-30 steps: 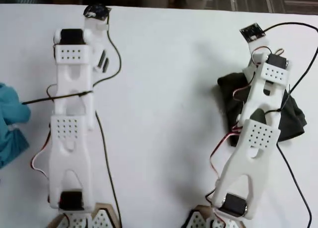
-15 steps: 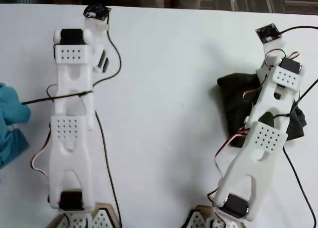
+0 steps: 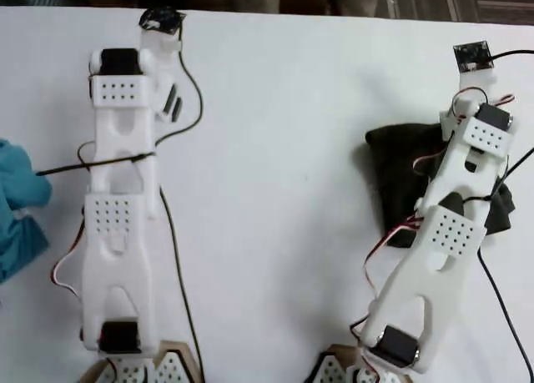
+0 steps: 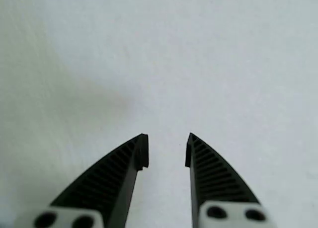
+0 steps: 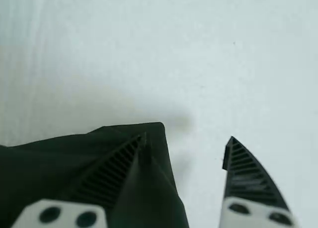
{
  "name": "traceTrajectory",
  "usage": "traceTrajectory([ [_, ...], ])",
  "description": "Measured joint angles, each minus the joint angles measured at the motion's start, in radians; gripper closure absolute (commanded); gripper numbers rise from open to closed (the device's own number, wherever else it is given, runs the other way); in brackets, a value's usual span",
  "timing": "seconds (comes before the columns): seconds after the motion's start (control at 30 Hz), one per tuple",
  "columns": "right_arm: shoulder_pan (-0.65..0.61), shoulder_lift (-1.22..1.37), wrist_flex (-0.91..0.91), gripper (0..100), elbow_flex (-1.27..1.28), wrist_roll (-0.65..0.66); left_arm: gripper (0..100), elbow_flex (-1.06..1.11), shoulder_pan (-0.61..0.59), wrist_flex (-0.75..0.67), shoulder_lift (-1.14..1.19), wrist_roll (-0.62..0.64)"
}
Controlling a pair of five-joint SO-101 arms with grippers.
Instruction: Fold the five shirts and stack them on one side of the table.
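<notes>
Where the dark shirt is lying: the dark shirt (image 3: 394, 178) is sitting bunched on the right side of the counter (image 3: 284, 149), partly under the right arm
Right hand: the right hand (image 5: 188, 138) is standing open, one tip over the shirt's corner and the other over bare counter; whether it is touching, I cannot tell
Left hand: the left hand (image 4: 166, 137) is hanging slightly parted over bare counter, holding nothing
Teal shirt: the teal shirt (image 3: 17, 208) is lying crumpled at the counter's left edge
Key relation: the dark shirt's bulk is trailing back from the right hand toward that arm's base, so the right arm is sitting far nearer
</notes>
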Motion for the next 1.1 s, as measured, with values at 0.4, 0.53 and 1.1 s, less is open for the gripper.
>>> traceTrajectory([
  [0.4, -0.017, 0.000, 0.118, 75.8, 0.000, 0.000, 85, 0.000, -0.002, 0.000, 0.000, 0.000],
  [0.53, -0.017, 0.000, 0.120, 75.9, 0.000, 0.000, 85, 0.000, -0.002, 0.000, 0.000, 0.000],
  [1.1, -0.017, 0.000, 0.130, 84.4, 0.000, 0.000, 85, 0.000, -0.002, 0.000, 0.000, 0.000],
])
